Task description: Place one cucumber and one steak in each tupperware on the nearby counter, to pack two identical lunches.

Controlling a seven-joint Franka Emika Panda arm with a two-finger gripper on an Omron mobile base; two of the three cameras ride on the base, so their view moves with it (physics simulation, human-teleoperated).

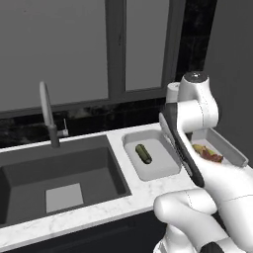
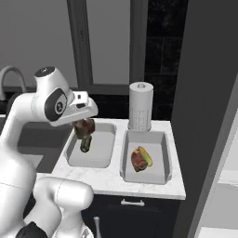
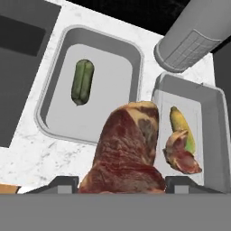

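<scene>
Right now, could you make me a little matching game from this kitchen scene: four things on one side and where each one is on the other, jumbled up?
Things:
1. dark green cucumber
2. yellowish cucumber
3. large steak
4. paper towel roll

Places:
A. held up in the claw, above the counter
B. alone in the tupperware next to the sink
C. standing on the counter behind the tupperware on the right
D. lying beside a smaller steak in the tupperware on the right

Pairs: 1-B, 2-D, 3-A, 4-C
</scene>
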